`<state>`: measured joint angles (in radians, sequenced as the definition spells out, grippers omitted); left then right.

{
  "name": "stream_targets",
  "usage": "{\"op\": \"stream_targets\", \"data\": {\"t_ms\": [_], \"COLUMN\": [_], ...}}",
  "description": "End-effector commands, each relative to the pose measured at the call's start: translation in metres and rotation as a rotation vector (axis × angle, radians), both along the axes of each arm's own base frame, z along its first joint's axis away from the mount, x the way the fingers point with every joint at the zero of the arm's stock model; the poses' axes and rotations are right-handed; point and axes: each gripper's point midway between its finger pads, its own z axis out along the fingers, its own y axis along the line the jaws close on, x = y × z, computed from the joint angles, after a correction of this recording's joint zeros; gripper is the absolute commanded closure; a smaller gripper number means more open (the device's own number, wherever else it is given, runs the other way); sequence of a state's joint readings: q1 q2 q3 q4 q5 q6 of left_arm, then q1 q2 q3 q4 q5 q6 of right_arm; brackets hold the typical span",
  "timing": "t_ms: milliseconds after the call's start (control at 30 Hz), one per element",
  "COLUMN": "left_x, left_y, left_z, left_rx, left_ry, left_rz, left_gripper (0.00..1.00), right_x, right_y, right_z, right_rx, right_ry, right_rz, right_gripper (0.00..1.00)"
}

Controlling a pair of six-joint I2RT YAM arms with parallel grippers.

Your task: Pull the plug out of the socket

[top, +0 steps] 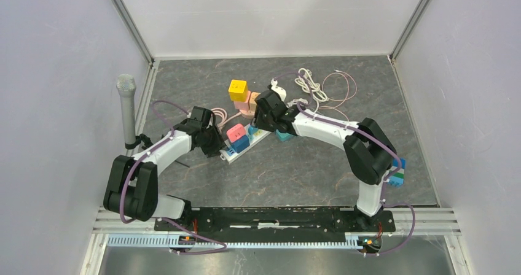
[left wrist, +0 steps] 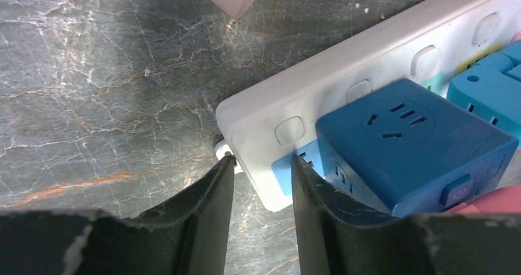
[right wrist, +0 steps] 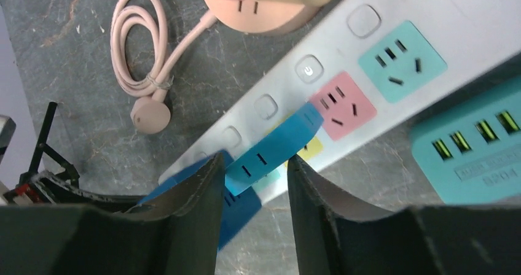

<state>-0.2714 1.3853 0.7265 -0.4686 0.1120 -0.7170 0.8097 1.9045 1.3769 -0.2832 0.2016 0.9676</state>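
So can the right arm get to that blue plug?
Probably yes. Its fingers sit on either side of the blue plug on the white power strip, and nothing is between them and it.

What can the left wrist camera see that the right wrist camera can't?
Only left wrist: the end corner of the power strip between the fingers of the left pincer. Only right wrist: a coiled pink cable, a teal charger, and the right pincer either side of the blue plug. Both: the power strip, the blue plug, the grey table.
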Motion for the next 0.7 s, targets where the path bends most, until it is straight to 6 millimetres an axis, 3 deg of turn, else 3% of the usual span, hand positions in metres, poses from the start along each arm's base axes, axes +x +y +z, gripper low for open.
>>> {"op": "stream_targets", "data": {"t_ms": [0,100,333,367,467,667], "left_x": [-0.016,-0.017,-0.013,-0.012,-0.014,-0.016], "left_y": [0.017,0.018,0.014,0.014,0.014,0.013], "left_z": [-0.019,-0.019,-0.016,-0.015,-0.016,-0.017], "left_rx": [0.106,0.109,0.091,0.091,0.091,0.088], "left_ry": [0.061,0.058,0.056,0.053,0.055,0.061], "left_rz": [-0.009,-0.015,-0.02,-0.021,-0.026,-0.031], "left_gripper": [0.55,0.55,0.55,0.55,0.54,0.54], "right_x": [-0.012,-0.012,-0.018,-0.019,-0.016,0.001], "right_y": [-0.016,-0.013,-0.002,-0.003,-0.008,-0.017], "right_z": [0.009,0.012,-0.003,-0.003,0.001,0.033], "right_rx": [0.01,0.058,0.137,0.14,0.148,0.118], "right_ry": [-0.009,0.012,0.125,0.13,0.122,0.008], "right_rz": [-0.028,-0.046,-0.081,-0.092,-0.117,-0.137], "right_gripper": [0.56,0.73,0.74,0.72,0.51,0.25]}}
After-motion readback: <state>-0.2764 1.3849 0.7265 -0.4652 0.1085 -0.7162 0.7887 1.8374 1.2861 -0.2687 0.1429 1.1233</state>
